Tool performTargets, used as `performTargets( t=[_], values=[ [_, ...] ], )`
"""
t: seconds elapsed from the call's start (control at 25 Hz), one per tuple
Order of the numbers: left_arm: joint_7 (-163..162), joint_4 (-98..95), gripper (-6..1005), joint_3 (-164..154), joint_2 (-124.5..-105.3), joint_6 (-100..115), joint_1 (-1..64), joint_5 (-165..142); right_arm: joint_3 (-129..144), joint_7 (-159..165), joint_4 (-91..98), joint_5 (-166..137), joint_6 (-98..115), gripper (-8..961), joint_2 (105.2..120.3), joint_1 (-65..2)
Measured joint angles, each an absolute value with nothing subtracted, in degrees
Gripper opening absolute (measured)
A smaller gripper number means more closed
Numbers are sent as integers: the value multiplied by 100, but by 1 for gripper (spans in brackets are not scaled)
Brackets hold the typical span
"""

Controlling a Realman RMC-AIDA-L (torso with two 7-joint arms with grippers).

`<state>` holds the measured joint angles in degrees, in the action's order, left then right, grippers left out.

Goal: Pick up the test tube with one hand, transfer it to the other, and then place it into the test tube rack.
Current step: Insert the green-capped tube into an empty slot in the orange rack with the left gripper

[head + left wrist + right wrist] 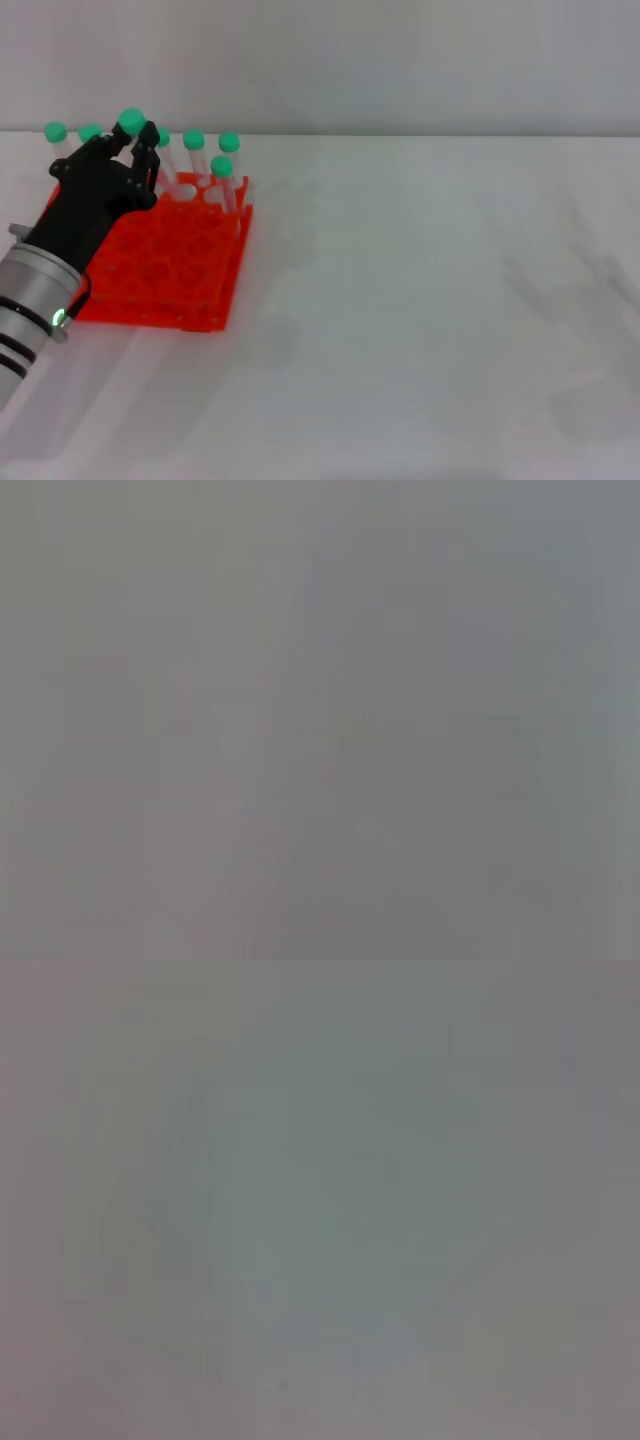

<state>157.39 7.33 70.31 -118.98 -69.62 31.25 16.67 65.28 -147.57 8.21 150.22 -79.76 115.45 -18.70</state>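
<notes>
1. Head view: the orange-red test tube rack (pixel 175 262) sits on the white counter (pixel 420 320) near its far left corner. Several green-capped tubes (pixel 225 180) stand upright in the rack's far rows. The left gripper (pixel 140 150) reaches in from the near left edge over the rack's far left part, its black fingers (pixel 150 160) clenched around the test tube (pixel 131 121), whose green cap shows just above the fingertips, raised level with the caps of the standing tubes. The tube's lower body is hidden by the fingers. A small green light glows on the silvery wrist (pixel 40 290). The right arm is out of sight.
2. Left wrist view: only a blank grey field, nothing to tell apart.
3. Right wrist view: likewise a plain grey-green blur.
</notes>
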Motion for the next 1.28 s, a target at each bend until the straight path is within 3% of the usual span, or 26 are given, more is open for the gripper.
performTargets(
  t=[1.28],
  values=[
    [15743, 835, 235, 7037, -11908, -5765, 3515, 1644, 6486, -14801, 746, 15025, -7996, 857, 11573, -2071]
  ],
)
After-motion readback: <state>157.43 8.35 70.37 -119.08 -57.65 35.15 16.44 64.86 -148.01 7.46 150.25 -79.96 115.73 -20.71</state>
